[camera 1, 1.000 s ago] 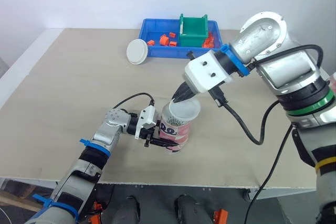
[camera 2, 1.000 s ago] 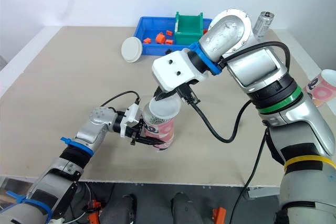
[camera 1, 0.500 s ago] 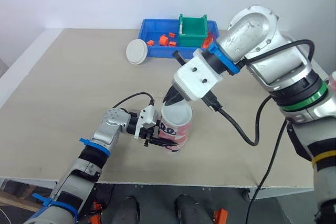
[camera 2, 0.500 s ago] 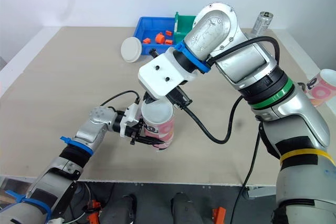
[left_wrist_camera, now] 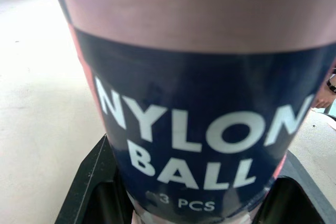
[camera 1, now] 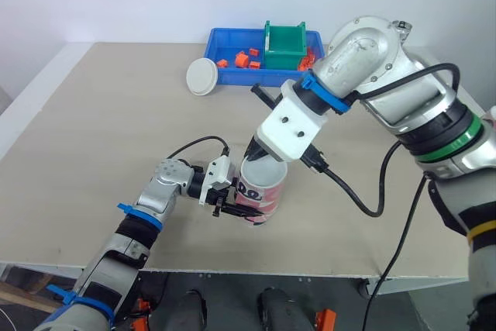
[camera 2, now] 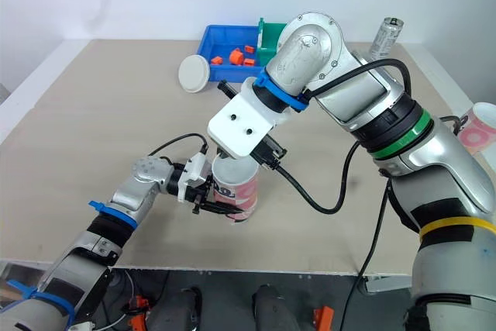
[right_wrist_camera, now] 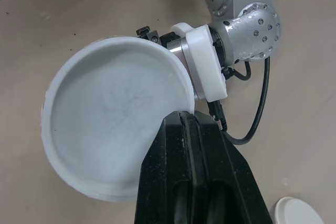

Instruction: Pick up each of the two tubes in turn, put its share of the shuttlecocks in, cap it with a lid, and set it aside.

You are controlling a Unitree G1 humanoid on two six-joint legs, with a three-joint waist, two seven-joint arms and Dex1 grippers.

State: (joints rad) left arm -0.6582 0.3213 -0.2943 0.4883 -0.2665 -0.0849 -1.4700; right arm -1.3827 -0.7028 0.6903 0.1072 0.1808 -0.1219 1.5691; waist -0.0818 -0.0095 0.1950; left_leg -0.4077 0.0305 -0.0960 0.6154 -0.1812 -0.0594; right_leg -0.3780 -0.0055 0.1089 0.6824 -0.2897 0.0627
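A pink tube [camera 1: 260, 198] with a navy "NYLON BALL" label [left_wrist_camera: 199, 103] stands near the table's front middle. My left gripper [camera 1: 231, 199] is shut on its lower side; one of its black fingers [left_wrist_camera: 92, 179] shows beside the label. A white lid [camera 1: 263, 170] sits on the tube's mouth, seen from above as a shallow round cap [right_wrist_camera: 113, 129]. My right gripper [right_wrist_camera: 186, 120] is shut on the lid's rim, directly above the tube [camera 2: 235, 191]. A second pink tube [camera 2: 480, 123] stands at the table's far right edge.
Another white lid [camera 1: 203, 76] lies at the back beside a blue bin [camera 1: 232, 75] with orange pieces and a green box [camera 1: 284, 44]. A metal can [camera 2: 385, 34] stands at the back right. The right arm's black cable [camera 1: 364, 199] loops over the table.
My right arm has swung in and lowered the lid from a tilted hover onto the tube's mouth. The left gripper and tube have stayed put.
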